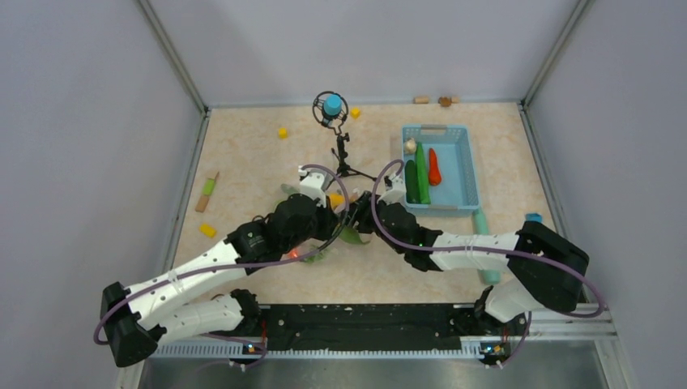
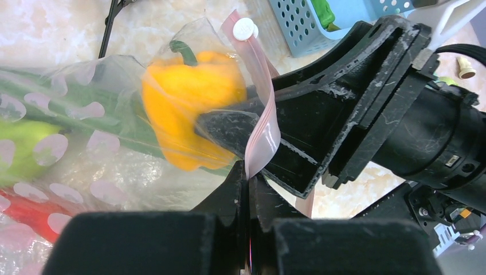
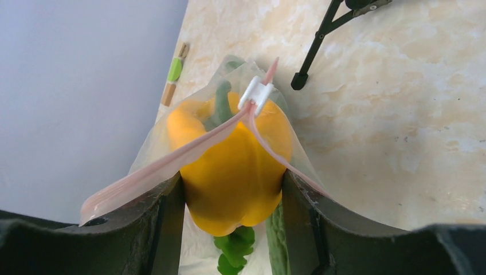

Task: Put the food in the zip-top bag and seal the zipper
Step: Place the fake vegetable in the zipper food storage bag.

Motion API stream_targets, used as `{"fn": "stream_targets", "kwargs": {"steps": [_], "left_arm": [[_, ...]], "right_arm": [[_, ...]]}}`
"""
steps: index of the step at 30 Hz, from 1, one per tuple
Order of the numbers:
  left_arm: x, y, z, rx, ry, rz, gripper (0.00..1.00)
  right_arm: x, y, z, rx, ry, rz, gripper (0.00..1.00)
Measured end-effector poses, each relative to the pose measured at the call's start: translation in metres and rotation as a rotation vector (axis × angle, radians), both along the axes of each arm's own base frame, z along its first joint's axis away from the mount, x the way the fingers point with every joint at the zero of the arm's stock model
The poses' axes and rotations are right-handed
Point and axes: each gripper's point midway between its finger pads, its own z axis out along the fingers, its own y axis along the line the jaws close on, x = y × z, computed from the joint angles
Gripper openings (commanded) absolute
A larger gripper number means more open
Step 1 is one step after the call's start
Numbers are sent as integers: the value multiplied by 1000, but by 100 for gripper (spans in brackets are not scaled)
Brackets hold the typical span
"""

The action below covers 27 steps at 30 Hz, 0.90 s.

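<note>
In the right wrist view the yellow pepper sits between the two fingers of my right gripper, which is shut on it. The zip-top bag's pink zipper splits into two strips that drape over the outside of those fingers, and its white slider is at the far end. My left gripper is shut on the zipper just beside the right gripper. The clear bag holds a green pear and a red pepper. Both grippers meet mid-table.
A light blue basket at the right holds green cucumbers, an orange carrot and a beige mushroom. A small black tripod stands behind the grippers. Yellow cubes and a teal cylinder lie about.
</note>
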Motion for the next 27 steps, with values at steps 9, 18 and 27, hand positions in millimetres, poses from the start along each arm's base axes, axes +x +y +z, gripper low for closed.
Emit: {"fn": "stream_targets", "kwargs": {"steps": [9,18,27], "left_arm": [[-7,1,-1,-23,0,-30,0],[-15,2,14,-112,-46,-58,0],[-6,16,18,-124,-65,48,0]], "right_arm": [[7,5,-16,34,22,-95,54],[3,9,-18,43,35,-102,74],[-10,14,4,-58,-77,50,94]]}}
